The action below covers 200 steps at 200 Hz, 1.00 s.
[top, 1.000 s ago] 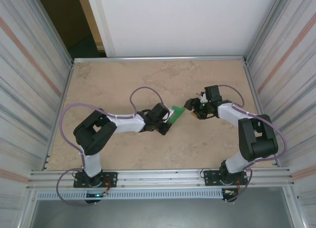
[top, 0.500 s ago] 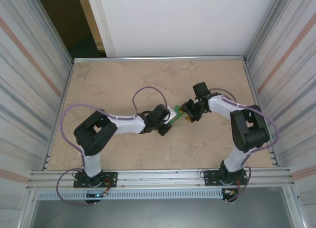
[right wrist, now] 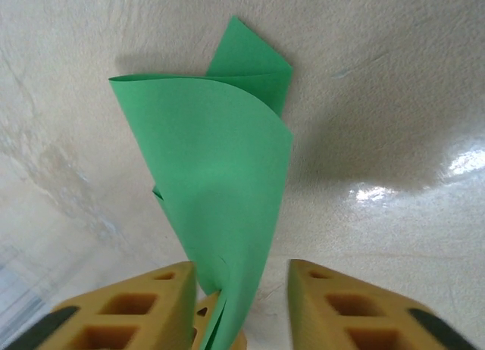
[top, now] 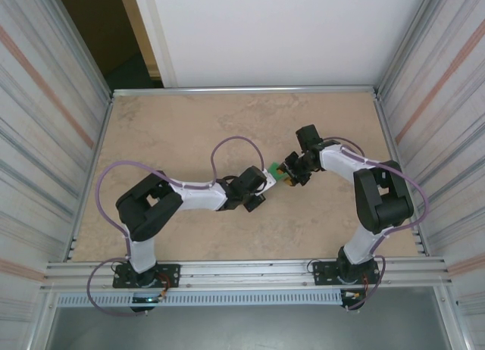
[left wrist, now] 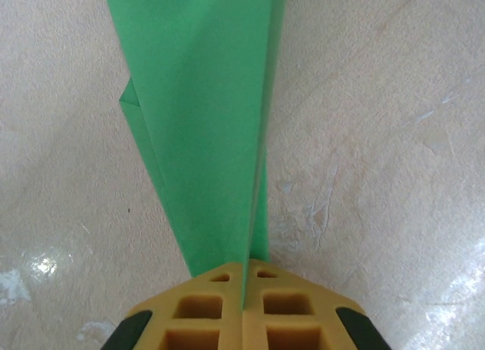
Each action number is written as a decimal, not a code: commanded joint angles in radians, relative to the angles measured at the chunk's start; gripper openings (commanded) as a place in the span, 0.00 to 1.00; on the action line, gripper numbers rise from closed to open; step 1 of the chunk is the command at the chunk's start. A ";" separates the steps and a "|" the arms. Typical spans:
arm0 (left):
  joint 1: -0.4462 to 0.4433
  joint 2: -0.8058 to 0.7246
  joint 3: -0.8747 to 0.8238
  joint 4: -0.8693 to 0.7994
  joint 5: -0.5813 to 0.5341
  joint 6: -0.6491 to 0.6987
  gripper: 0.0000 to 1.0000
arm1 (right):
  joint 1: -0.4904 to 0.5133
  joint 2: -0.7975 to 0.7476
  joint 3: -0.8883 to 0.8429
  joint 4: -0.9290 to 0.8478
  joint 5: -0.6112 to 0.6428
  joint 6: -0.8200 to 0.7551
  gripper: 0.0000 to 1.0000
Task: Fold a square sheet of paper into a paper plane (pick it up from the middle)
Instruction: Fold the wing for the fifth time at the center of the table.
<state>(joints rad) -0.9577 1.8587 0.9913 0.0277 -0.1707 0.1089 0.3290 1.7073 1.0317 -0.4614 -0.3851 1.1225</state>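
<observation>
Pinching flimsy paper (left wrist: 204,123) by its stiffer folded spine, the left hand (left wrist: 244,278) grips; the right hand (right wrist: 241,278) straddles it, unclosed.

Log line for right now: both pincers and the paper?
left pincer: shut on green paper | right pincer: open, jaws astride the pinched end | paper: partly folded, layered

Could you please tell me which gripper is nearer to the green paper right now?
Left. The left gripper is shut on the green paper, pinching it. The right gripper straddles the same sheet with its jaws apart, a gap showing beside one finger.
</observation>
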 commanded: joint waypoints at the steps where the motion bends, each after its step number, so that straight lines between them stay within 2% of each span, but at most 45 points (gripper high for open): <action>1: -0.003 0.003 -0.025 0.004 -0.012 0.020 0.08 | 0.005 0.023 0.014 -0.022 0.020 0.019 0.24; 26: -0.003 -0.027 -0.040 0.022 0.028 0.016 0.18 | 0.005 0.025 0.014 -0.016 0.025 0.022 0.10; 45: -0.003 -0.059 -0.045 0.032 0.071 0.009 0.24 | 0.004 0.019 0.004 -0.012 0.029 0.029 0.05; 87: -0.004 -0.074 -0.050 0.051 0.104 0.000 0.22 | 0.003 0.012 -0.005 0.000 0.027 0.034 0.03; 134: -0.003 -0.063 -0.037 0.044 0.111 0.001 0.26 | 0.003 0.010 -0.011 -0.002 0.025 0.034 0.02; 154: -0.003 -0.065 -0.036 0.046 0.122 0.002 0.19 | 0.004 0.012 -0.013 -0.001 0.024 0.034 0.02; 185: -0.003 -0.052 -0.040 0.051 0.118 0.002 0.09 | 0.002 0.011 -0.012 0.003 0.013 0.034 0.04; 192: -0.003 -0.048 -0.042 0.052 0.119 -0.001 0.07 | 0.002 0.008 -0.012 0.002 0.008 0.032 0.10; 200: -0.003 -0.045 -0.042 0.052 0.115 -0.004 0.06 | -0.001 0.003 -0.010 0.002 0.005 0.027 0.24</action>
<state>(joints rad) -0.9569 1.8175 0.9524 0.0650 -0.0677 0.1074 0.3290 1.7184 1.0275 -0.4496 -0.3706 1.1484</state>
